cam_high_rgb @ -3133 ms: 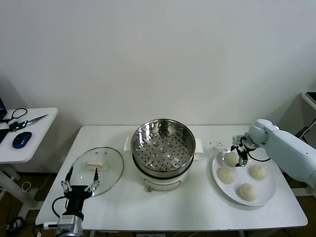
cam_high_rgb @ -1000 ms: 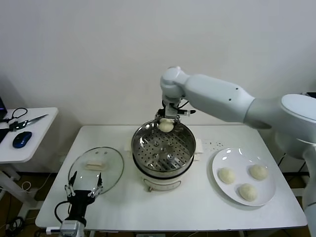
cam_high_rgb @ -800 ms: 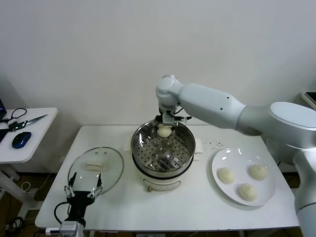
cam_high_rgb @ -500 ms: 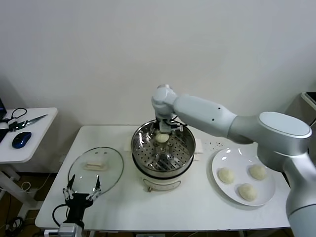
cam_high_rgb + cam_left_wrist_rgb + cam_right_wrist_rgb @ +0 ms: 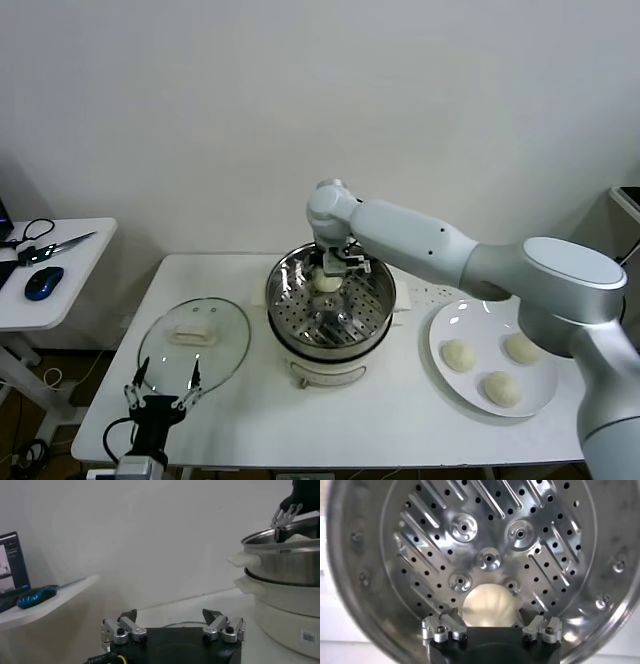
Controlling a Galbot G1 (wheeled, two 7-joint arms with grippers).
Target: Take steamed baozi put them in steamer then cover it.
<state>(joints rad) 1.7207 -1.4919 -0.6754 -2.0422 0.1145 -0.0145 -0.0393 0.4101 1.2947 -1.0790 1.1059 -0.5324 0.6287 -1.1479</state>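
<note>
Right gripper (image 5: 329,266): reached over the far rim of the steamer at the centre of the head view; its fingers are spread wide on either side of one bun and no grip is seen on it.
Left gripper (image 5: 160,385): held up above the table at the lower left of the head view, just in front of the cover; fingers spread apart, nothing between them.
Steamer (image 5: 375,310): stood at the middle of the white table (image 5: 400,410) — shiny steel pot on a white base with side handles; a small label is seen on the base in the left wrist view, its writing too small to be read.
Baozi in steamer (image 5: 487,606): one bun is laid on the perforated tray near the far wall, between the right gripper's open fingers.
Baozi on plate (image 5: 459,354): three buns are left on the white plate (image 5: 540,395) at the right of the head view, well apart from the steamer.
Cover (image 5: 225,335): the glass lid is laid flat on the table left of the steamer — white handle upward.
Side table (image 5: 70,270): at the left edge, scissors and a blue mouse (image 5: 44,282) are seen.
</note>
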